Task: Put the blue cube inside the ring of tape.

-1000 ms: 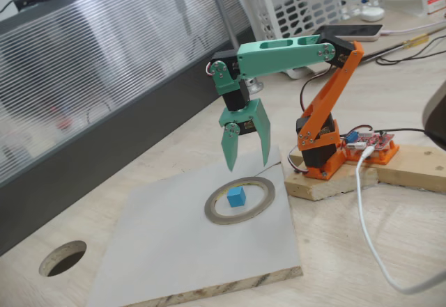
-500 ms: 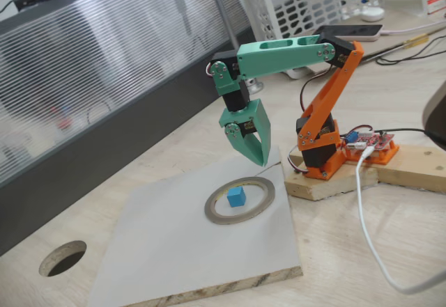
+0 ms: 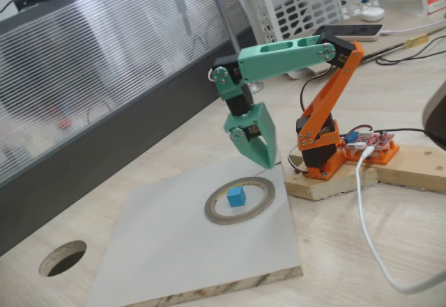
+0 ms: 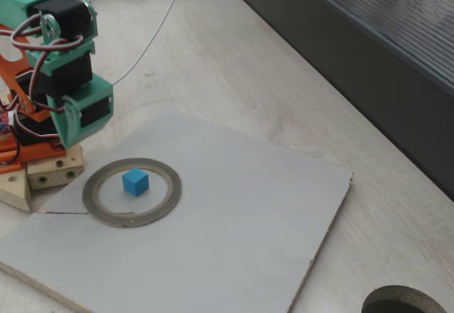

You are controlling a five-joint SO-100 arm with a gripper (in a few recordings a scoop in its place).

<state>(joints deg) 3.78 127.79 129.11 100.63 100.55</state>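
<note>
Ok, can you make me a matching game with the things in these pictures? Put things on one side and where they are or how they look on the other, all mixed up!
Things:
1. blue cube
2. ring of tape
3. gripper
4. round hole

Descriptions:
A. green, shut, up in the air
B. cut into the wooden table, off the grey board
C. sits inside the ring
D. lies flat on the grey board

Pairs: 1-C, 2-D, 3-A, 4-B
</note>
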